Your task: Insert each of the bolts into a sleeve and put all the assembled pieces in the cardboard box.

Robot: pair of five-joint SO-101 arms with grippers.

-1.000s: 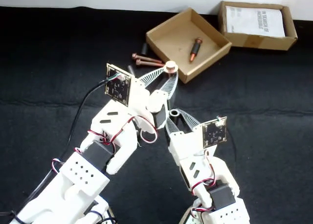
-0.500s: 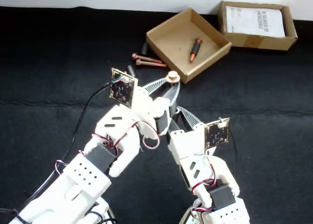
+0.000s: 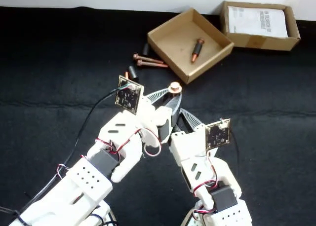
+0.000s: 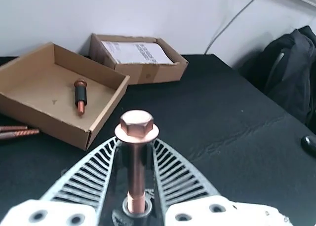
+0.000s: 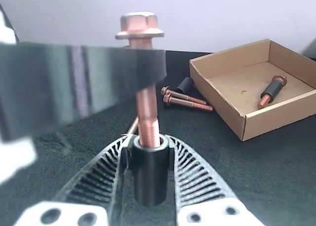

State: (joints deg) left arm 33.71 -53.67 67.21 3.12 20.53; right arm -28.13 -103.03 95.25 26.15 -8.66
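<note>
- The left arm [image 3: 89,179] and right arm [image 3: 212,181] are both chunky white printed plastic.
- There are black servo blocks [image 3: 104,162] tucked into the joints.
- Fingers on the left gripper [image 4: 136,142] and right gripper [image 5: 148,139] are white with a ribbed lattice.
- Each wrist has a little square camera board [image 3: 129,94].
- Red, white and black wires [image 3: 148,137] loop out, plus a black cable [image 3: 86,120].
- The left arm's shell has rows of small round holes [image 3: 84,172].

- A table [image 3: 49,63] covered in black cloth.
- An open cardboard box [image 3: 165,58] sits angled near the far edge.
- A second box [image 3: 261,41], holding a printed sheet, sits at the far right corner.
- Three loose bolts [image 3: 150,64] and two black sleeves [image 3: 145,48] lie beside the cardboard box, on its left-edge side.
</note>
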